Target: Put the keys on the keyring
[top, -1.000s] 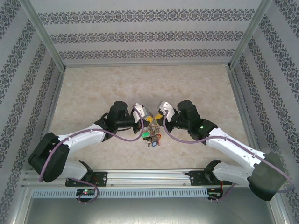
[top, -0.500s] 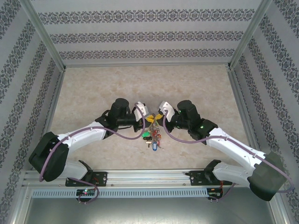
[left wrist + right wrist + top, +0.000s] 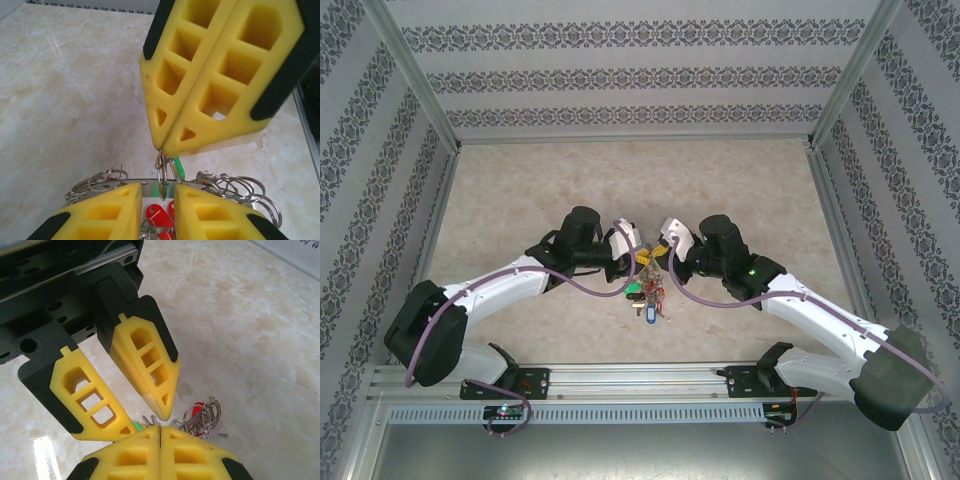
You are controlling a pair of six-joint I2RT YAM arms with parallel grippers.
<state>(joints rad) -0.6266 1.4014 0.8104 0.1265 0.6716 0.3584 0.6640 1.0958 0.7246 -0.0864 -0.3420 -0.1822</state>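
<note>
Left wrist view: left gripper had edged closer to right gripper over last second. Gap between tools tightened, so threading looked near, not done. Left fingers stood moderately apart, gripping nothing. Keyring lay just past their tips, contact unclear. Split ring of green-tagged key hung in that gap. Beyond, right gripper pinched closed on it.

yellow fingers, grey keyring, red and green tags, beige marbled table.
</note>
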